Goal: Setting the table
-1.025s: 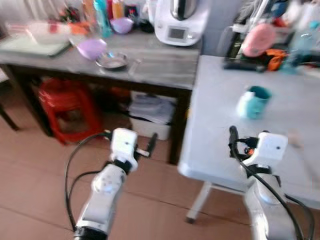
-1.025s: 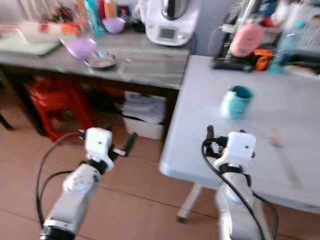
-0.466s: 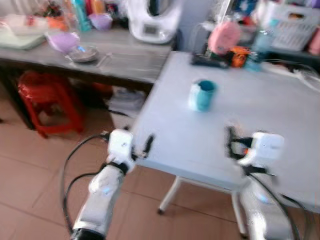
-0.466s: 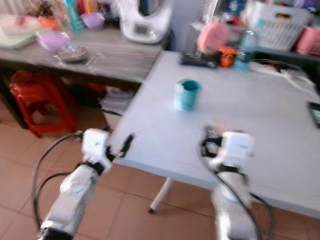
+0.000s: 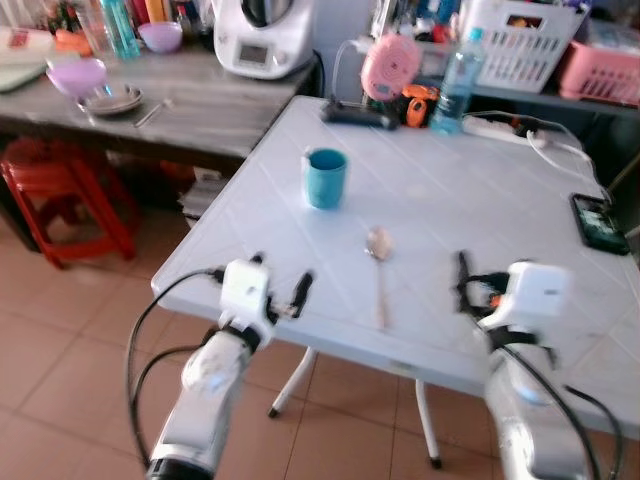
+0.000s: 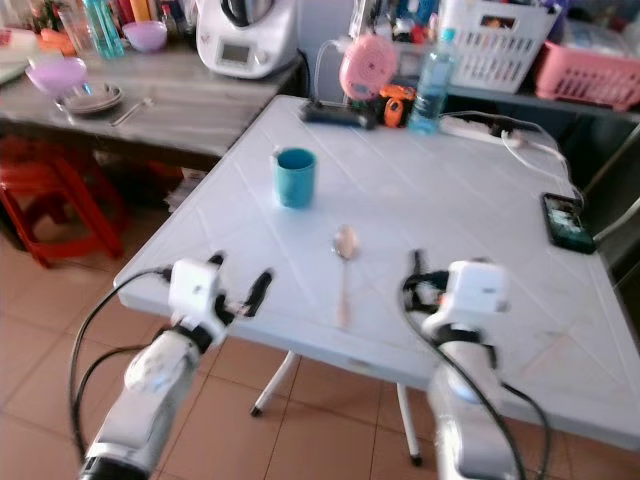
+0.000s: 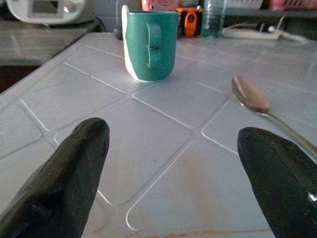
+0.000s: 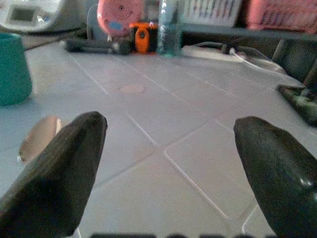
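Lying on the white table (image 5: 480, 200), a little toward its near edge, the spoon (image 5: 379, 268) has its bowl pointing far and its handle running toward the robot. The teal mug (image 5: 325, 177) stands upright a short way to the far left of it, apart from it. These two are the only tableware laid on the white surface, so the setting looks barely begun, as a judgement from what lies there.

The left gripper (image 5: 283, 300) hovers at the near left edge of the table with its fingers spread and nothing between them; its wrist view looks across the tiles at the mug and the spoon. The right gripper (image 5: 463, 282) sits just right of the spoon's handle, over the near edge, fingers likewise parted and empty.

More dishes wait on the grey counter (image 5: 200, 100) far to the left: a purple bowl (image 5: 76, 76) and a metal plate (image 5: 111, 99) with what seems a utensil beside it. Bringing these over appears to be what remains.

Along the table's far side stand a pink fan (image 5: 390, 66), a water bottle (image 5: 453, 95) and a white basket (image 5: 525, 45); a phone (image 5: 599, 222) lies at the right edge.
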